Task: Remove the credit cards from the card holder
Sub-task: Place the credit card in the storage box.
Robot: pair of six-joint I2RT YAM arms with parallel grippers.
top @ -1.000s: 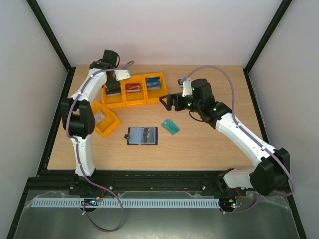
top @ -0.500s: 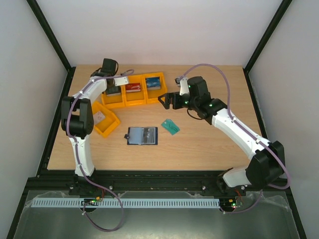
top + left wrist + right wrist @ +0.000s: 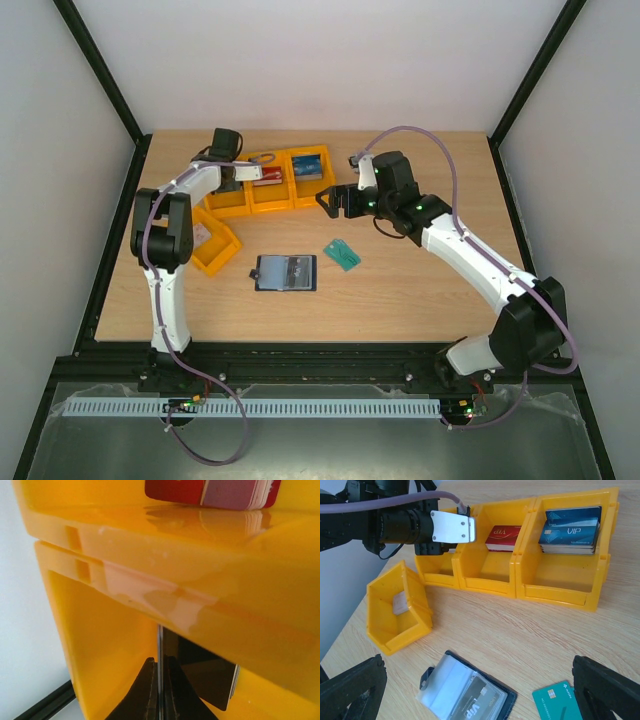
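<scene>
The card holder (image 3: pixel 286 272) lies open on the table, and a dark credit card (image 3: pixel 481 704) shows in its clear sleeve. My left gripper (image 3: pixel 243 180) reaches into the leftmost orange bin (image 3: pixel 226 203). It is shut on a thin dark credit card (image 3: pixel 160 645) held edge-on, beside a dark stack (image 3: pixel 207 672). Red cards (image 3: pixel 266 176) fill the middle bin and blue cards (image 3: pixel 307 166) the right one. My right gripper (image 3: pixel 335 201) hovers open and empty behind the holder, with the holder (image 3: pixel 465 692) between its fingers in the right wrist view.
Two overlapping teal cards lie right of the holder. A fourth orange bin (image 3: pixel 212 245) lies tilted at the left with a pale card (image 3: pixel 400 602) inside. The table's back edge and the enclosure wall run close behind the bin row.
My left gripper has swung lower over the bin row, still shut on the card. The right arm has drawn slightly back and left, jaws still wide.
</scene>
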